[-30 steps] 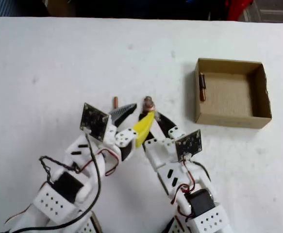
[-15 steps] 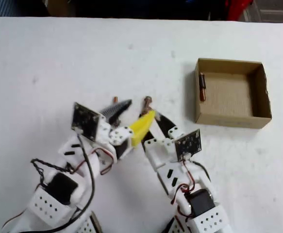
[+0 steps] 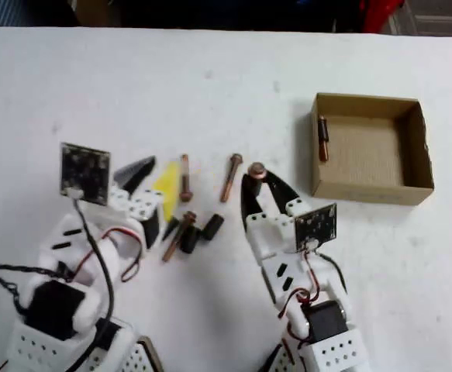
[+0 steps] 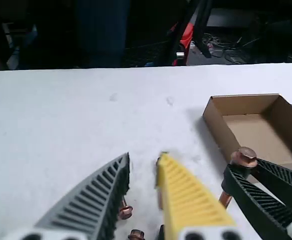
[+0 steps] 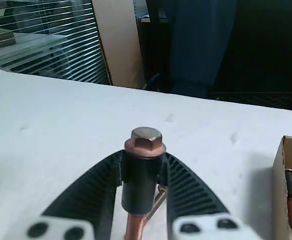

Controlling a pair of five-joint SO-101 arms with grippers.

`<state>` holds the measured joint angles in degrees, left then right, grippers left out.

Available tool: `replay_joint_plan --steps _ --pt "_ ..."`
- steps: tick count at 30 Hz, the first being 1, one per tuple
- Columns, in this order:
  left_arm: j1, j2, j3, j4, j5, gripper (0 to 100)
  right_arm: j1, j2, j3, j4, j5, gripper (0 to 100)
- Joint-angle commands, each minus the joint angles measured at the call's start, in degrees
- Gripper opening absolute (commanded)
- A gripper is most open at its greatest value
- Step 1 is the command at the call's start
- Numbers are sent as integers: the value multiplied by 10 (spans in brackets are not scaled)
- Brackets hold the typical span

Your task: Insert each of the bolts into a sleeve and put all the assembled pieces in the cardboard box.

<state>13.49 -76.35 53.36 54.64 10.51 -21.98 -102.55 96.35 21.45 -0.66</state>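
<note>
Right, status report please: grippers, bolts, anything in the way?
Left gripper open, empty. Right gripper shut on sleeved bolt. One assembled piece in cardboard box. Loose bolts lie between arms, off the path to box.

Bolt [image 5: 145, 141] shank under sleeve [image 5: 141, 182], between right fingers [image 5: 186, 192], runs off picture edge; cardboard box [image 5: 280, 175] beyond fingers half cut off.

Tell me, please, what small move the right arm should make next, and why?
I would probably swing the right claw toward the cardboard box. It is shut on a sleeve with a bolt through it, held upright. The left claw is open and apart from it, and the box already holds one assembled piece.
</note>
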Motion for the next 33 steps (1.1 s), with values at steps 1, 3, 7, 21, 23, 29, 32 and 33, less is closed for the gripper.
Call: replay_joint_plan --steps 1,3,7,21,23,29,32,33 --pt "-35 -14 -42 28 -8 36 8 -6 4 -1 -2 17" --pt "-46 -26 -45 48 -8 49 8 -6 4 7 -2 17" --pt "-50 -95 -42 79 -10 21 10 -6 4 7 -2 17" --pt "-150 -173 -40 215 -45 24 10 -6 4 10 -2 17" --pt "-158 -174 -40 229 -45 24 10 -6 4 10 -2 17" --pt "-159 -175 -41 245 -48 24 10 -6 4 19 -2 17" --pt "-159 -203 -41 244 -49 24 10 -6 4 25 -2 17" --pt "-159 -218 -41 243 -50 24 10 -6 4 25 -2 17"
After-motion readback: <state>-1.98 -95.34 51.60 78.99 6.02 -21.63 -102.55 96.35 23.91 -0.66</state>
